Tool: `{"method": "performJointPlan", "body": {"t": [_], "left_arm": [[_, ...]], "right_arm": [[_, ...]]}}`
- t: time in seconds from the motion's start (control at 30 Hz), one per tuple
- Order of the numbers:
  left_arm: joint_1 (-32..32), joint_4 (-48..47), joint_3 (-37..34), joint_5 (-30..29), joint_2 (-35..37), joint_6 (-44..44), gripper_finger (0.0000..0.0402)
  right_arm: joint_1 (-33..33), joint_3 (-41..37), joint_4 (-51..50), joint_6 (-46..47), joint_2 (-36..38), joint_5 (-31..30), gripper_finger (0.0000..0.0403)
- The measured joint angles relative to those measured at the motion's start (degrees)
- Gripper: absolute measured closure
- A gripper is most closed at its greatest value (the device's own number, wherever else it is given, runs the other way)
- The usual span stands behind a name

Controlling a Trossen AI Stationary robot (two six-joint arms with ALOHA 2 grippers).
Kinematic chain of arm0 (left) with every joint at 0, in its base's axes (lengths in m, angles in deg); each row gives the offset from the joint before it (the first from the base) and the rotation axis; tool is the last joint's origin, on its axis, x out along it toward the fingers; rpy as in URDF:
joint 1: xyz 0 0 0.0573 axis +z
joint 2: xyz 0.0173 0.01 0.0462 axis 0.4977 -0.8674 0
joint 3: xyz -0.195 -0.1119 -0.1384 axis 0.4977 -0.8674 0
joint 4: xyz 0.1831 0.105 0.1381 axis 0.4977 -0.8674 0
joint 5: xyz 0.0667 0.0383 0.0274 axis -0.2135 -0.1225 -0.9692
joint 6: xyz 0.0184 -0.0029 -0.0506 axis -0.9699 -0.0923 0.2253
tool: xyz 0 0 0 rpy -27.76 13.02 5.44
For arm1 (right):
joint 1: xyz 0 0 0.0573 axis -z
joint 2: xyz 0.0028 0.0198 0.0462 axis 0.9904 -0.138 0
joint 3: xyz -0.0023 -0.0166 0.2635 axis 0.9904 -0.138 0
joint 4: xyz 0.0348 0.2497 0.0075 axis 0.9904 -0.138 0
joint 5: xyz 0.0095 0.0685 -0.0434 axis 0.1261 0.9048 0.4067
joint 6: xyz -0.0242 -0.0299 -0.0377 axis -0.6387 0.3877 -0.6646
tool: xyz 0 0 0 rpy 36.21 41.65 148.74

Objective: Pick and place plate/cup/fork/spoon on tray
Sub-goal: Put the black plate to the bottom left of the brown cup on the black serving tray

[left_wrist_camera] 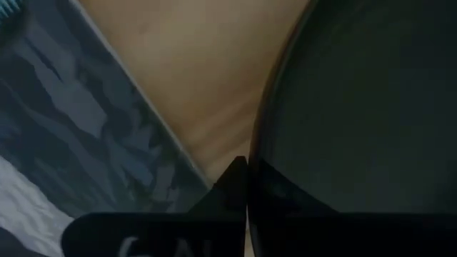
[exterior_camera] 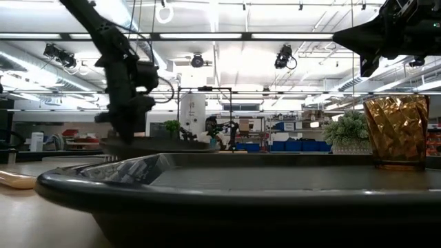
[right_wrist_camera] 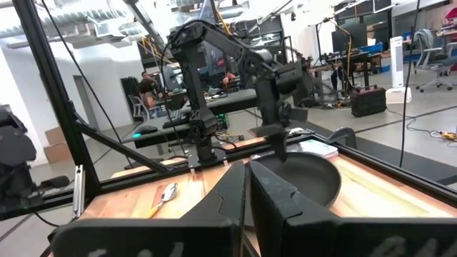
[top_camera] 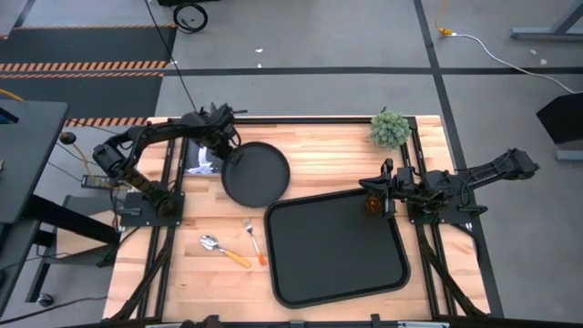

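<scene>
The round black plate [top_camera: 257,173] is at the far left, and my left gripper [top_camera: 224,157] is shut on its left rim. The plate also shows in the right wrist view [right_wrist_camera: 303,178]. The black tray [top_camera: 301,273] lies at the near right. The amber cup [top_camera: 373,204] stands upright on its base in the tray's far right corner; it also shows in the low view [exterior_camera: 396,131]. My right gripper [top_camera: 383,187] is shut and empty, just above and beside the cup. The fork [top_camera: 252,239] and the spoon [top_camera: 223,251] lie flat on the table left of the tray. My left gripper pinches the plate's rim [left_wrist_camera: 258,153] on its left side, one finger outside the rim [left_wrist_camera: 232,182] and the other over the plate's inside. The fingers come from above, slanting from the table's left. Whether the plate is lifted off the table, I cannot tell.
A small green plant [top_camera: 390,129] stands at the table's far right. A printed card or booklet [top_camera: 200,159] lies beside the plate under my left arm. Bare wood lies between the plate and the tray.
</scene>
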Motion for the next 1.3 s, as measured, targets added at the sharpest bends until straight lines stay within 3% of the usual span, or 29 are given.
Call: {"method": "performJointPlan", "body": {"t": [0.37,0.83,1.1,1.3], "left_arm": [[-3.3,-5.0,12.4,0.0,0.0,2.0,0.0391],[-17.1,-2.6,14.0,1.4,-0.7,9.8,0.0391],[-30.0,10.1,14.5,4.4,-8.2,17.2,0.0391],[-37.6,9.5,27.1,4.1,-19.2,16.3,0.0391]], "right_arm": [[0.0,0.0,0.0,0.0,0.0,0.0,0.0376],[0.0,0.0,0.0,0.0,0.0,0.0,0.0376],[0.0,0.0,0.0,0.0,0.0,0.0,0.0376],[0.0,0.0,0.0,0.0,0.0,0.0,0.0376]]}}
